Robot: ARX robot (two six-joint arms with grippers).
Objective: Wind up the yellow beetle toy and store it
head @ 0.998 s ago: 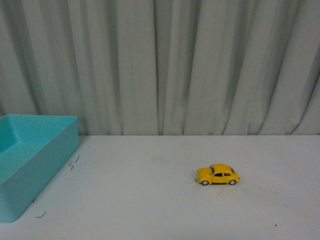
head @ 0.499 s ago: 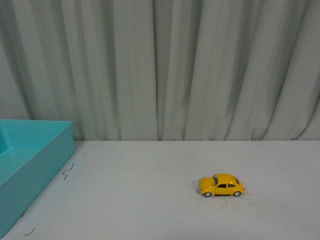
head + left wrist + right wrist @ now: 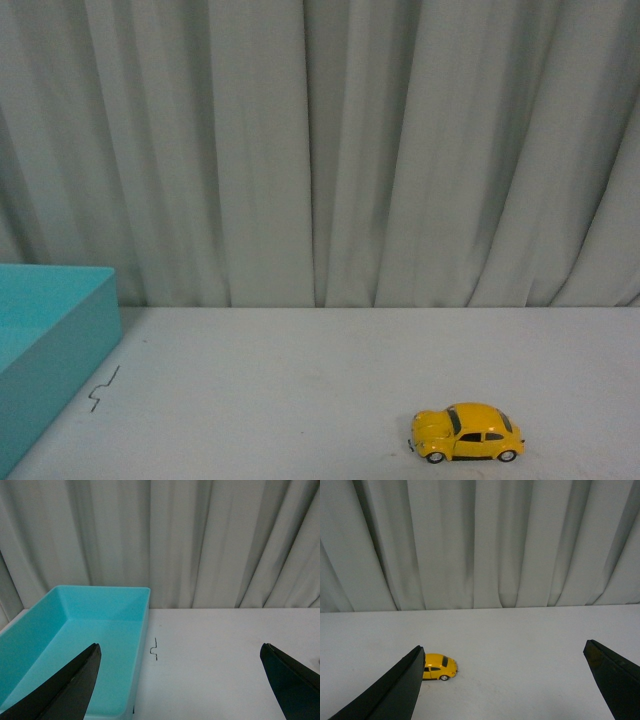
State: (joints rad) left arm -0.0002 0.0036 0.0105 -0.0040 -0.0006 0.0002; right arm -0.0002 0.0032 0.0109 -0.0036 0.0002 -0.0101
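The yellow beetle toy stands on its wheels on the white table, low in the front view and right of centre. It also shows in the right wrist view, partly behind one black finger. My right gripper is open and empty, above the table and short of the toy. My left gripper is open and empty, hovering by the teal box. Neither arm shows in the front view.
The teal box sits at the table's left edge, open on top and empty inside. A small dark squiggle mark lies on the table beside it, also in the left wrist view. Grey curtains hang behind the table.
In the front view the toy, the box and the table edge have all slid lower in the picture, and the box further left. The toy keeps its spot on the table.
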